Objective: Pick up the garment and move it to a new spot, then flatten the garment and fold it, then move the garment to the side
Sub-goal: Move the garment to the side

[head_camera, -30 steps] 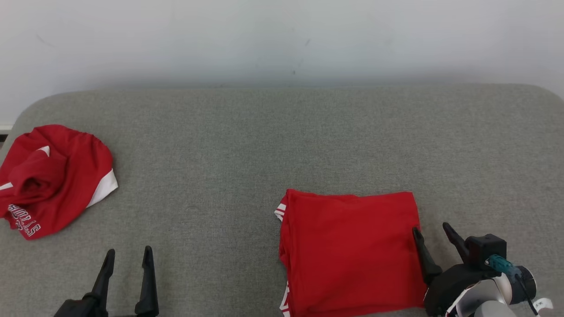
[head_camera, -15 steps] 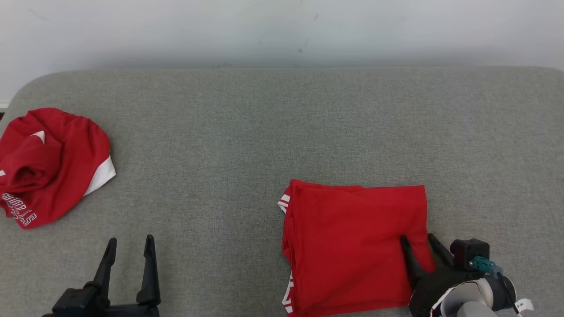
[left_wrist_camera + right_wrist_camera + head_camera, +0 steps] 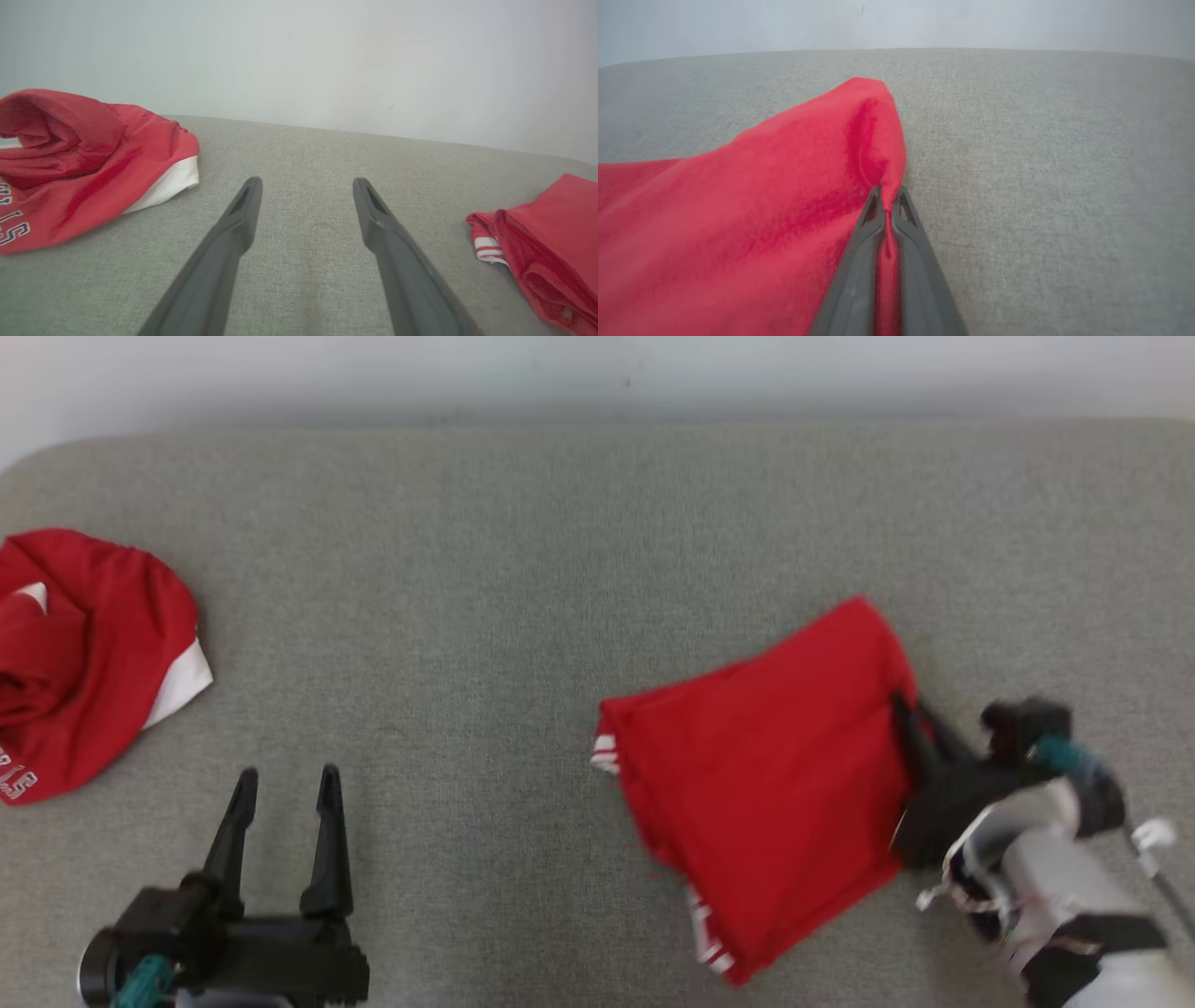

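My right gripper [image 3: 907, 707] is clamped on the right-hand edge of the folded red fabric garment with white striped trim [image 3: 775, 784]. In the right wrist view my two dark fingers are pressed together, with a thin fold of the red cloth pinched between them and drawn up into a ridge just past the tips.

The garment lies in the right half of the grey fabric-covered surface [image 3: 467, 569], nearer the front edge than the back. It sits askew to that edge, with its far right corner pointing toward the back and a trimmed corner pointing toward the front. The head view is blurred here, so I cannot tell how much of the garment is off the surface.

My left gripper [image 3: 288, 775] is wide open and holds nothing. It sits over the bare surface near the front left corner, with its fingers pointing toward the back edge, well apart from the folded garment.

A second, crumpled red garment with a white panel and white lettering [image 3: 84, 653] lies in a heap at the left edge. It is well apart from both grippers. Behind the back edge stands a pale wall [image 3: 560, 373].
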### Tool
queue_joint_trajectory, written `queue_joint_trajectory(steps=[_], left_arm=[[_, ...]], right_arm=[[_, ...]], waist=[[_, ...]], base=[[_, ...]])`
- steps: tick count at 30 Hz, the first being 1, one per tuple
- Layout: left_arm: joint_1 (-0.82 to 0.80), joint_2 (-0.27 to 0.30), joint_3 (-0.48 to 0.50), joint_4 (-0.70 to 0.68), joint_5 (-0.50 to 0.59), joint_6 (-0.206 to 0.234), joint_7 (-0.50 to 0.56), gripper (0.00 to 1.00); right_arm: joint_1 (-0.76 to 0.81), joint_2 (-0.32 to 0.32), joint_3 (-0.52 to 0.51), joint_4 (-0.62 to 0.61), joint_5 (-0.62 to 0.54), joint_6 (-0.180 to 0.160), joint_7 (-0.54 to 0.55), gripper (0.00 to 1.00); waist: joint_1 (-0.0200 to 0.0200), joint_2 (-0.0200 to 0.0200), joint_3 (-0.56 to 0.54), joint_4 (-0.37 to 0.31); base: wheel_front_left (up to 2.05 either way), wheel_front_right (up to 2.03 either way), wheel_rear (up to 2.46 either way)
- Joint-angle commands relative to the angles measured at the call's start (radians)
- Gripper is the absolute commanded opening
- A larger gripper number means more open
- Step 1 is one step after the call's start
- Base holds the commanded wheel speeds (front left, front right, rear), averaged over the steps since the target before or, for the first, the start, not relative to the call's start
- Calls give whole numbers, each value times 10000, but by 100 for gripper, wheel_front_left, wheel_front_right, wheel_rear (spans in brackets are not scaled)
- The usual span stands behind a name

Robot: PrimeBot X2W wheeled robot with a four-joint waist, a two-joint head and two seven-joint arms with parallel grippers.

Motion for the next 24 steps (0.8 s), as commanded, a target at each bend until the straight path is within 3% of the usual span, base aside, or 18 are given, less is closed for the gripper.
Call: queue_joint_trajectory(steps=[1, 12, 24], left_arm=[[-360, -10, -69, -137, -46, -40, -5, 100], [-1707, -7, -213, -1307, 227, -183, -6, 100], [-1897, 643, -15, -2353, 629, -312, -5, 100]], right_arm=[[-526, -359, 43, -137, 156, -33, 80, 0], [-3625, -2304, 78, -695, 534, -32, 557, 0], [-5497, -4076, -3, -884, 409, -32, 990, 0]], waist=[[-1, -1, 822, -28], [-1, -1, 3633, -966], [-1, -1, 4900, -2140]], base=[[0, 0, 0], [0, 0, 0], [0, 0, 0]])
